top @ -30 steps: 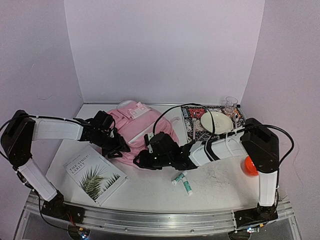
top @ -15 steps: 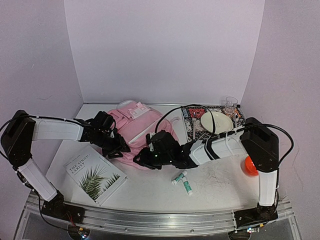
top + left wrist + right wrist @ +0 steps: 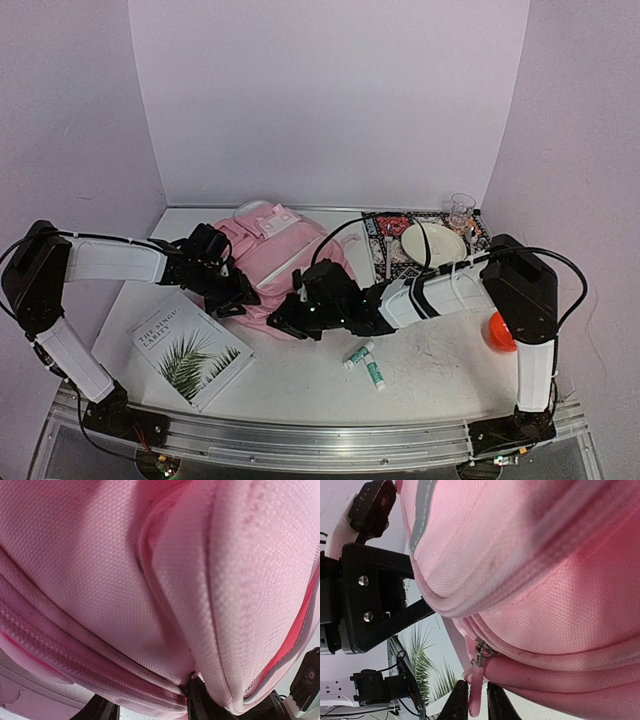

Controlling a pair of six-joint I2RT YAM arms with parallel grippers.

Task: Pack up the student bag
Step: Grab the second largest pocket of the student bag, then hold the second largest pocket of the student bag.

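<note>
Evidently my right tool [image 3: 477, 702] has narrowed sharply over the last second and has shifted a little closer along the near edge of the student bag [image 3: 268, 262]. Its fingers now flank the pink zipper pull [image 3: 474, 692] with only a sliver of gap showing on one side, so I cannot tell whether the pinch has landed. My left tool [image 3: 237, 298] has barely altered. It stands roughly half apart with a thick fold of bag fabric between its fingers, which I judge to be a bracing hold.

The bag lies flat on the counter [image 3: 440, 365] between the two arms, just beyond the book [image 3: 190, 350], and it has not moved. My finding is that the zip appears closed at the slider, so nothing can be packed until the pull is firmly gripped and drawn.
</note>
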